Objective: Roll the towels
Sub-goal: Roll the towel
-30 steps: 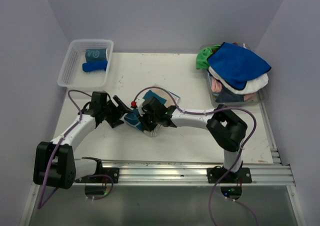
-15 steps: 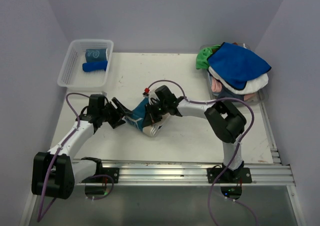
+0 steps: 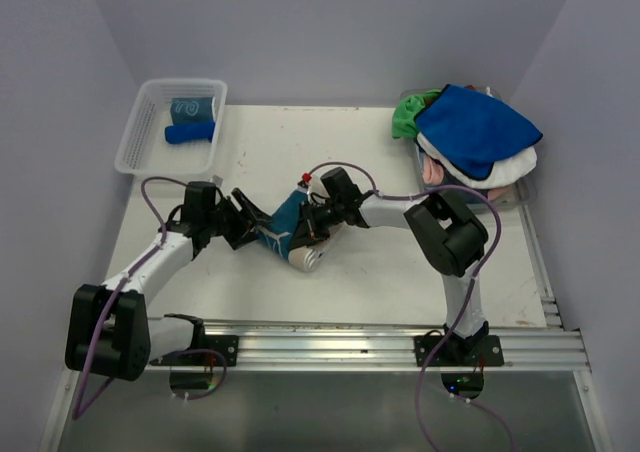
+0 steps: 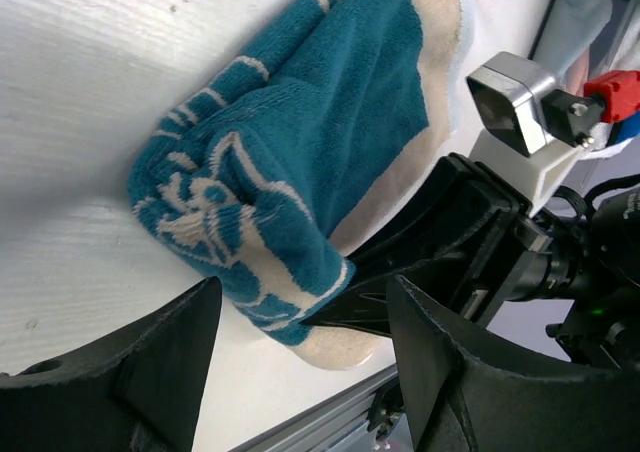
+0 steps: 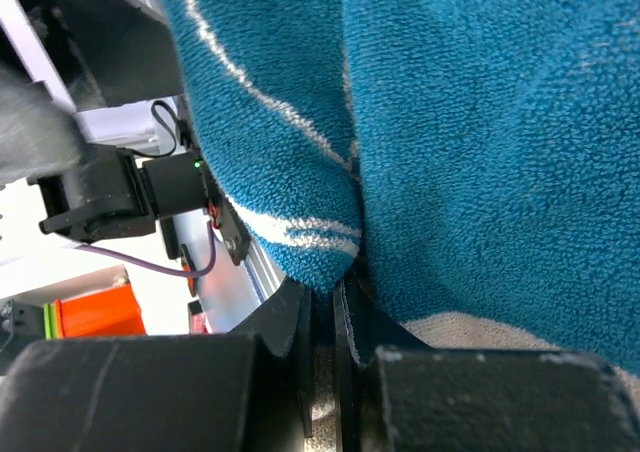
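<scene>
Lying between fingers of the spread-apart left tool (image 4: pixel 300 357), teal towel (image 4: pixel 310 142), edge pinched in the closed right tool (image 5: pixel 335 317).

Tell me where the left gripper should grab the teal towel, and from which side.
Take the teal towel by its rolled end, across the roll's thickness, coming from the left, where the left gripper stands open astride it. That end is bare; the right gripper pinches the opposite edge.

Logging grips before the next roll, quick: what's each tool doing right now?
Left tool: open, astride the rolled end of the teal towel.
Right tool: closed, pinching that towel's edge.
</scene>
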